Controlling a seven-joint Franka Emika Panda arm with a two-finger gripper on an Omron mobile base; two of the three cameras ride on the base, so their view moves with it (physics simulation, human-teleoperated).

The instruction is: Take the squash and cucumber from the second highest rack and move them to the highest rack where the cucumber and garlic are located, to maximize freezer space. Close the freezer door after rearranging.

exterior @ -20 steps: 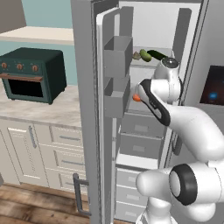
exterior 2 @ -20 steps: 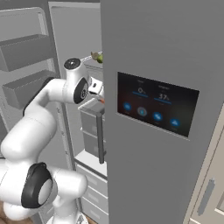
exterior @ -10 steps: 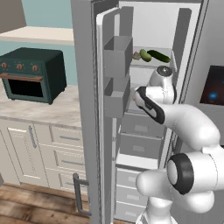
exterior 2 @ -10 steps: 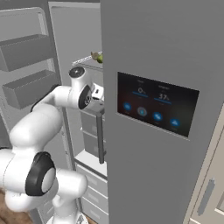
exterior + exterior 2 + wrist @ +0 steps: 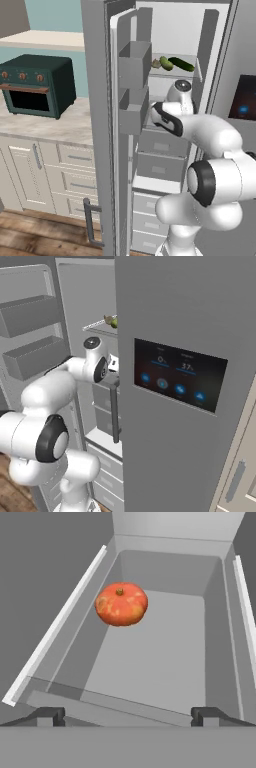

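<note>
Pale shelf (image 5: 165, 657) under orange squash (image 5: 121, 604), freezer (image 5: 212, 60) open

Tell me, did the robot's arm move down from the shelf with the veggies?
Yes. In the left base view its wrist has sunk below the highest rack, where it earlier overlapped the long cucumber.

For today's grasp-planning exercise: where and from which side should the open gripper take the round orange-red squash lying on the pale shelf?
Probably across the round orange-red squash's widest middle, straight ahead from the shelf's open front: its stem points up, its rounded sides are clear of the walls.
</note>
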